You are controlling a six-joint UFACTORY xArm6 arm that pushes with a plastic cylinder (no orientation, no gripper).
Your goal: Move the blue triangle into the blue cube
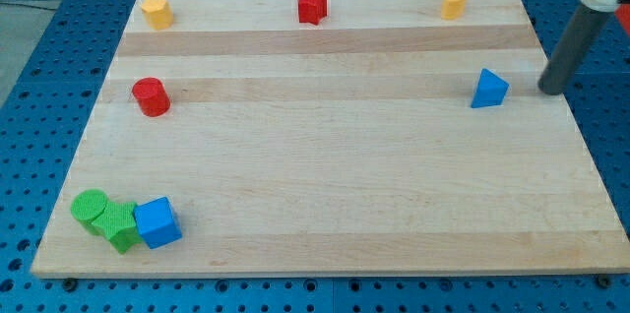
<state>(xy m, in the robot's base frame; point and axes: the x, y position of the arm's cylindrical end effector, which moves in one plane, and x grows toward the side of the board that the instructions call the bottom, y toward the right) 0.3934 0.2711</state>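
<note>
On the board (325, 175), my tip (549, 90) sits near the blue triangle (489, 89).

The wooden bench (335, 185) carries a blue triangle (489, 89) at right, a blue cube (157, 222) and two green blocks (106, 219) near left, a red cylinder (151, 96) left, and yellow (156, 11), red (311, 5) and yellow (453, 1) blocks far.

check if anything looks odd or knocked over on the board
Nothing stands out. The blue cube touches the green star at the view's bottom left. The blue triangle sits alone at the right, my tip just right of it.
</note>
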